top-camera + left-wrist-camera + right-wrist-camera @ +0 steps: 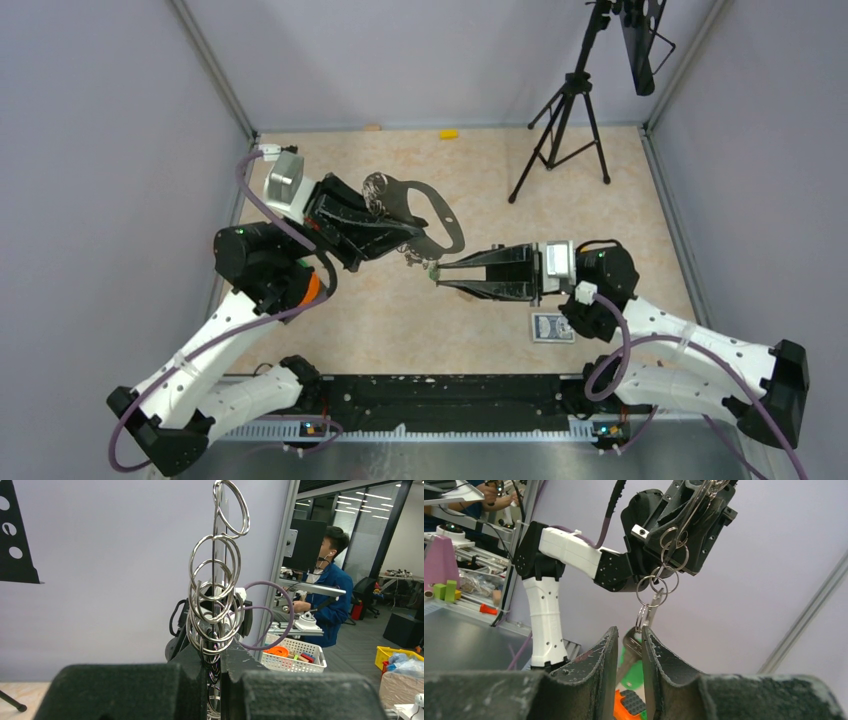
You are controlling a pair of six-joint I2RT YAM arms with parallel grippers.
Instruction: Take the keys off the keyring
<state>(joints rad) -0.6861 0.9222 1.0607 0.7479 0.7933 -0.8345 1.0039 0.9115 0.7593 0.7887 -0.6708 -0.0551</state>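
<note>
My left gripper (405,235) is shut on the keyring (425,212), a flat grey D-shaped loop held up above the table. In the left wrist view the fingers (195,680) pinch it edge-on, with a chain of silver split rings (215,595) standing above them. The keys (433,268) hang from those rings. My right gripper (438,273) has its jaws closed to a narrow gap around them. In the right wrist view a silvery key (633,642) sits between the fingertips (610,647), leaning on the right one, with the green-headed key (631,676) behind it.
A black tripod (565,125) stands at the back right. A small blue patterned box (553,327) lies under my right arm. A yellow piece (449,133) and a small brown cube (372,127) lie by the back wall. An orange block (626,705) shows below the keys.
</note>
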